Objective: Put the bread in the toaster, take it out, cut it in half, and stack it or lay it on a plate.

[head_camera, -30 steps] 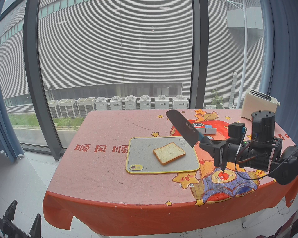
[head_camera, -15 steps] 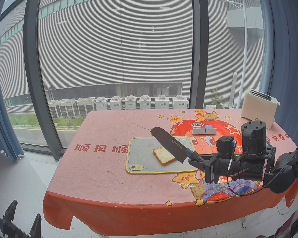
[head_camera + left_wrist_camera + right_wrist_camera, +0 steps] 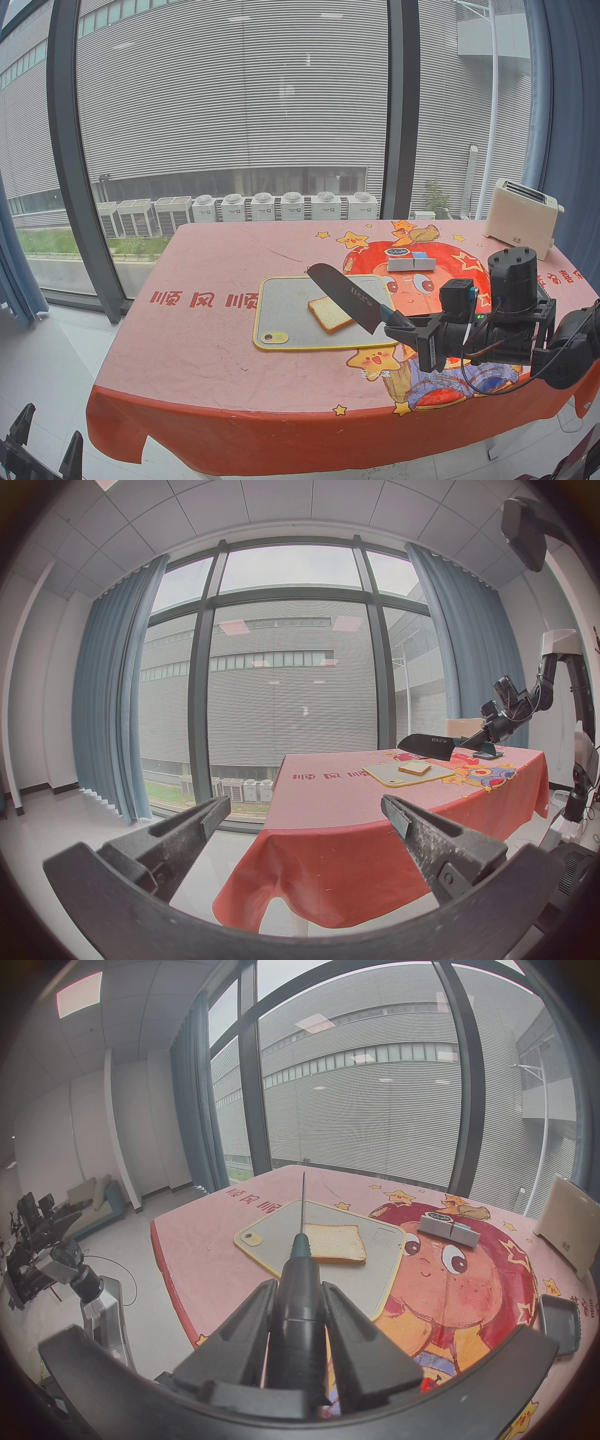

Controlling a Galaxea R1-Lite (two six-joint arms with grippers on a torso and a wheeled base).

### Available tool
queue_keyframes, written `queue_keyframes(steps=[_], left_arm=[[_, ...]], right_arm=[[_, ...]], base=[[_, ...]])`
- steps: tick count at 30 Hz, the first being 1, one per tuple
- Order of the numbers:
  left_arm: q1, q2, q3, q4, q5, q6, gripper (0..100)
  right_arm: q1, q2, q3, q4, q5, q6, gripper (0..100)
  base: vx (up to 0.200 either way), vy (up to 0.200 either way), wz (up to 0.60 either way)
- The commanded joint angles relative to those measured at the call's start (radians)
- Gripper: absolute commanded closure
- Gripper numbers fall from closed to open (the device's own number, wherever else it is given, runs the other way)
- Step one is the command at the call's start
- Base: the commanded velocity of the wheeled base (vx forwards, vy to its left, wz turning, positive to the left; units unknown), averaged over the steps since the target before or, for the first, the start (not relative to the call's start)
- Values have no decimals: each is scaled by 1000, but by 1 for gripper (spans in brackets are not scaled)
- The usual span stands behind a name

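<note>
a: so, right arm pose?
b: it comes in from the lower right of the head frame with the forearm roughly level and the wrist aimed toward frame centre. the right gripper [image 3: 409,330] has its jaws clamped on the handle of the knife [image 3: 347,294]. the blade slants up and to the left, its plane upright.
a: blade versus bread?
b: the bread [image 3: 328,314] lies flat on the cutting board [image 3: 284,312], near frame centre on the table [image 3: 206,350]. in the head view the blade crosses the slice's right part. from the left wrist camera it looks just above the slice, but i cannot tell whether they touch.
a: left arm?
b: the left gripper [image 3: 304,806] is off the table and well apart from it, jaws spread wide and holding nothing.
a: toaster?
b: the toaster [image 3: 522,217] is at the right of the frame on the far table corner, well apart from the board.
</note>
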Motion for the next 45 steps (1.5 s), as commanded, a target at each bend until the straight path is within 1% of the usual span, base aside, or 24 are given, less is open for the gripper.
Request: queue_keyframes(steps=[1, 3, 4, 6, 8, 12, 14, 17, 19, 21, 22, 23, 28, 31, 32, 38, 43, 44, 45], left_arm=[[0, -5, 15, 0, 2, -3, 0], [0, -5, 15, 0, 8, -4, 0], [0, -5, 15, 0, 28, -3, 0], [0, -5, 15, 0, 48, -6, 0], [0, -5, 15, 0, 48, -7, 0], [0, -5, 15, 0, 48, -6, 0], [0, -5, 15, 0, 48, -6, 0], [0, -5, 15, -2, 45, -6, 0], [0, -5, 15, -2, 45, -6, 0], [0, -5, 15, -2, 45, -6, 0], [0, -5, 15, -2, 45, -6, 0], [0, -5, 16, -2, 46, -6, 0], [0, -5, 15, 0, 45, -6, 0], [0, -5, 15, 0, 45, -6, 0], [0, -5, 15, -2, 45, -6, 0], [0, -4, 16, -2, 46, -6, 0], [0, -5, 15, 0, 49, -6, 0], [0, -5, 15, 0, 49, -6, 100], [0, -4, 16, -2, 49, -6, 100]], right_arm=[[5, -34, 15, 8, 0, -2, 100], [19, -48, 30, 8, 0, -2, 100], [25, -58, 45, 6, 0, -6, 100], [26, -75, 61, 1, -2, -12, 100], [26, -88, 67, 8, -9, -12, 100], [25, -91, 77, -2, -48, -14, 100], [26, -92, 82, 0, -54, -14, 100], [31, -92, 96, -2, -54, -14, 100], [66, -91, 105, -3, -57, -12, 100], [66, -91, 105, -3, -57, -12, 100], [74, -83, 105, -5, -83, -12, 100], [75, -81, 104, -5, -95, -12, 100], [83, -86, 116, -5, -109, -12, 100], [86, -86, 119, -5, -124, -12, 100], [86, -83, 122, -5, -138, -12, 100], [112, -91, 148, -8, -140, -12, 100], [108, -92, 151, -6, -141, -14, 100], [109, -91, 153, -8, -141, -14, 100], [112, -92, 153, -6, -141, -14, 100]], base=[[0, 0, 0], [200, 0, 0], [200, 0, 0], [200, 0, 0], [200, 0, 0], [200, 0, 0], [200, 0, 0], [0, 0, 0], [0, 0, 0], [0, 0, 0], [0, 0, 0], [0, 0, 0], [0, 0, 0], [0, 0, 0], [0, 0, 0], [0, 0, 0], [0, 0, 0], [0, 0, 0], [0, 0, 0]])
